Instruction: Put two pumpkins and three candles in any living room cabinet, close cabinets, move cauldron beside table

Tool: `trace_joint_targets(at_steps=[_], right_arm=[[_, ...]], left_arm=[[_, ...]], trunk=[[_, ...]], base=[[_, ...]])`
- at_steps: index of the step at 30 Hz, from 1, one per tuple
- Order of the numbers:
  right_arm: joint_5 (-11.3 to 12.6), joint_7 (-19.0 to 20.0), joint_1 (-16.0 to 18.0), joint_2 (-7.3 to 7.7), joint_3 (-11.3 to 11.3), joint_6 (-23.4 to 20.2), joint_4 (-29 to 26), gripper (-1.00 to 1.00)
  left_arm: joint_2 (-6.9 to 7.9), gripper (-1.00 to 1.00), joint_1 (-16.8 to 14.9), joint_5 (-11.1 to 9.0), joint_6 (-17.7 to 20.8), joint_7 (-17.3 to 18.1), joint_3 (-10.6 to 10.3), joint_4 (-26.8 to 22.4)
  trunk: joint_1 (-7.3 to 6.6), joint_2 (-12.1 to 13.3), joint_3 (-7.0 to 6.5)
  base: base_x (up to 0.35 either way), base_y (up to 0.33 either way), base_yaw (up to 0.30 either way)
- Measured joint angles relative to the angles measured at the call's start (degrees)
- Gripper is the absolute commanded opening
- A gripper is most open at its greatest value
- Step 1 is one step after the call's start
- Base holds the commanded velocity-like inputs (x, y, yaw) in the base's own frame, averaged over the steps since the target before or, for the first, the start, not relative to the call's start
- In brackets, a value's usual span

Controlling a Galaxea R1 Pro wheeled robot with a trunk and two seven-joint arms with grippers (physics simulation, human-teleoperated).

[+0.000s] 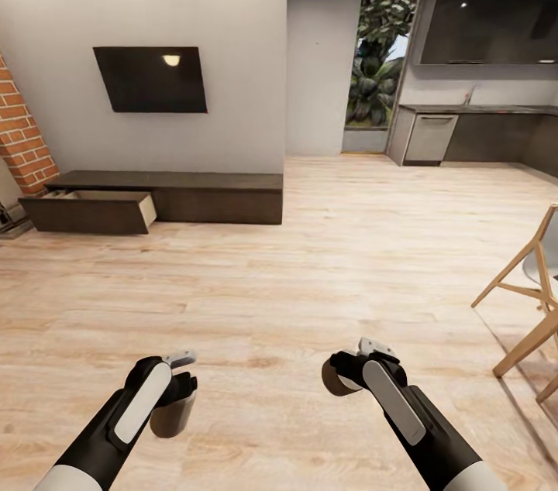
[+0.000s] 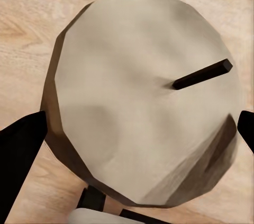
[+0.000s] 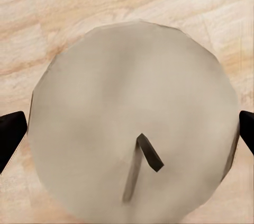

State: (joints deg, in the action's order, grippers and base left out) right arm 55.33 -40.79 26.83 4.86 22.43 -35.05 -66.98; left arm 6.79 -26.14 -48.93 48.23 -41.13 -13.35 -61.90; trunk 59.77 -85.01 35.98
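The living room's wooden floor [image 1: 325, 259] stretches between the robot and the long dark cabinet [image 1: 194, 197] under the wall-mounted TV [image 1: 151, 79], its leftmost drawer [image 1: 93, 211] pulled open, well apart from both arms. The left hand [image 1: 177, 386] pinches one candle [image 2: 143, 97] by its sides; the right hand [image 1: 353, 371] pinches a second candle [image 3: 132, 128] the same way (wicks face the wrist cameras). The risk, as I judge it: either stubby cylinder slipping from its two-sided grip during the drive, or the base clipping the jutting drawer on approach.
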Motion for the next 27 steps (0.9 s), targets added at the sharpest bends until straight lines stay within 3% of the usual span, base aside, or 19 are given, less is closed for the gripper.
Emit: trace_joint_targets(at_steps=[27], right_arm=[[0.0,0.0,0.0,0.0,0.0,0.0,0.0,-1.0]], left_arm=[[0.0,-1.0,0.0,-0.1,0.0,0.0,-0.2,0.0]], trunk=[[0.0,0.0,0.0]], base=[[0.331,0.0,0.0]])
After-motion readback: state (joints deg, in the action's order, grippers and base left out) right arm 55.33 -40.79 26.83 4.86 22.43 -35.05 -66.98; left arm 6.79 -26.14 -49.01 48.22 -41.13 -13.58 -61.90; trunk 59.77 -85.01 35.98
